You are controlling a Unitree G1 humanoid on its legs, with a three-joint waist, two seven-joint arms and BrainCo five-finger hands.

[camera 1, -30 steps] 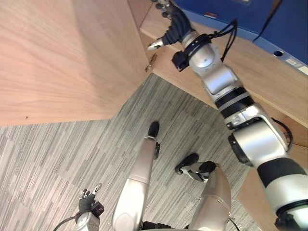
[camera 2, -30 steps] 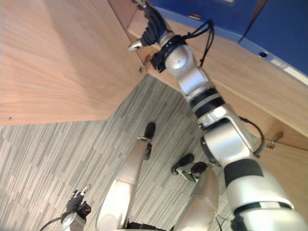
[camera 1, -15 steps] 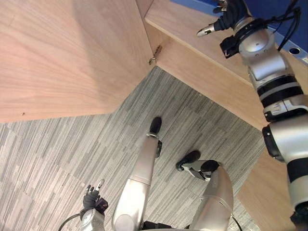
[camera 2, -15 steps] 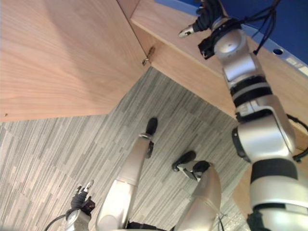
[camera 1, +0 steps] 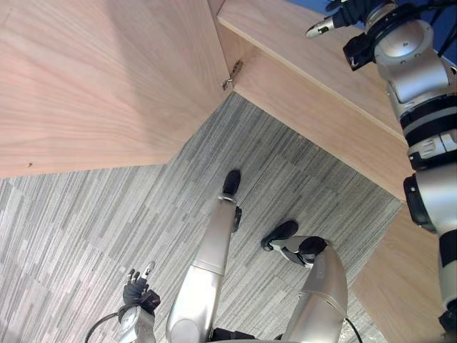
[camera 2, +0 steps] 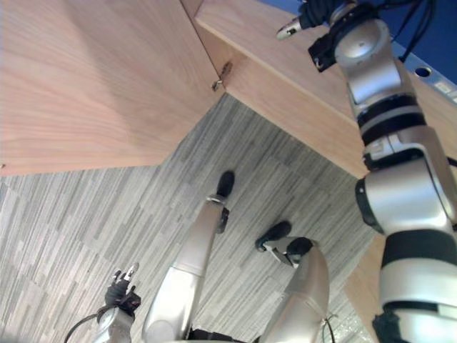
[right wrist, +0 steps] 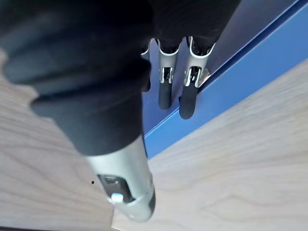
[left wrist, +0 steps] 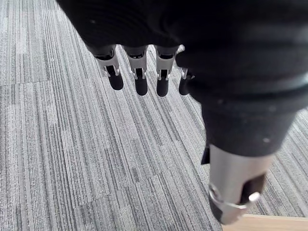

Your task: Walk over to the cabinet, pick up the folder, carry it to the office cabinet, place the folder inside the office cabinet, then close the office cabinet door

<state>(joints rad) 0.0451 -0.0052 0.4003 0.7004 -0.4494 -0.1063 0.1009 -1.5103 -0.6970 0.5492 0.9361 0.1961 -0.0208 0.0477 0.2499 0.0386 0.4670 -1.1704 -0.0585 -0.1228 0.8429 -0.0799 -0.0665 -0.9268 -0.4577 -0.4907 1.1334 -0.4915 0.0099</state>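
The picture edge cuts off the right hand (camera 1: 348, 13); it perhaps touches the blue folder (right wrist: 226, 91).

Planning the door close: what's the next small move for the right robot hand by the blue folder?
Probably draw the right robot hand back off the shelf: its fingers are straight, not curled, over the blue folder lying there, and the cabinet door stands open.

head stereo: downward, shared carpet (camera 1: 86, 214) | left wrist: close, carpet | right wrist: close, cabinet (right wrist: 240, 168)
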